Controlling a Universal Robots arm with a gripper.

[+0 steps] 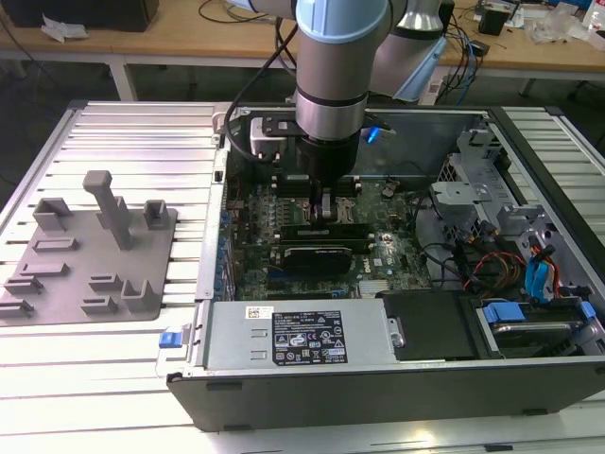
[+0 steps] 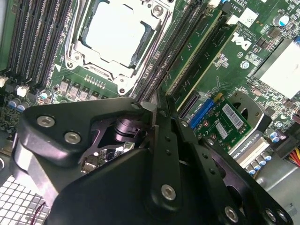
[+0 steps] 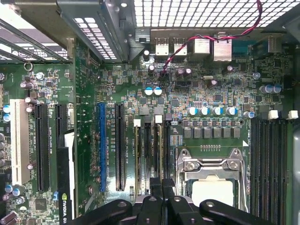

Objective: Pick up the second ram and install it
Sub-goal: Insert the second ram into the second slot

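Alignment explained your hold: gripper [image 2: 159, 108] pinching the second ram [image 2: 194, 56] on edge, in line with the memory slots [image 2: 171, 47] beside the CPU socket [image 2: 117, 33].

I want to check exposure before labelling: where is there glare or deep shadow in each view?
Exterior view: the table is washed out, the case interior dimmer. Second wrist view: the CPU socket glares white, the gripper is dark. First wrist view: even light on the motherboard.
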